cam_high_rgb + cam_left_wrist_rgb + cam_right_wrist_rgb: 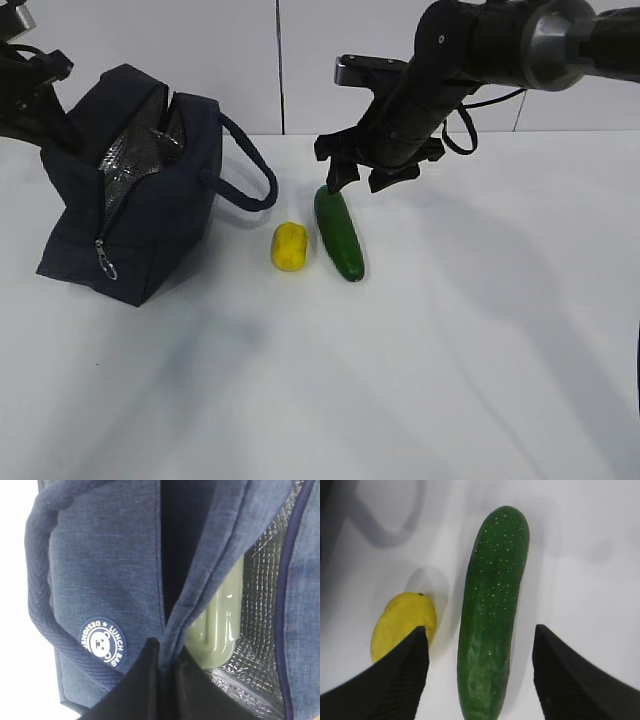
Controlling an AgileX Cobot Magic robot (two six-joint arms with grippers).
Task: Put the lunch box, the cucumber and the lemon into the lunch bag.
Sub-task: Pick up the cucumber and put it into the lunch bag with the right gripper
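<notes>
Between wide ribbed right gripper (479, 672) fingers, speckled glossy cucumber (492, 610), beside oval lemon (402, 625)

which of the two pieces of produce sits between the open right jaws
The cucumber, long and dark green; the yellow lemon lies outside, beside one jaw.

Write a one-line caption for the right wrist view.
Open right gripper straddling the cucumber on the table, lemon just left of it.

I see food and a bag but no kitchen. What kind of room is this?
Probably a robot test room, not a kitchen. A plain white table stands by bare white wall panels, and black robot arms work over a cucumber, a lemon and a lunch bag.
</notes>
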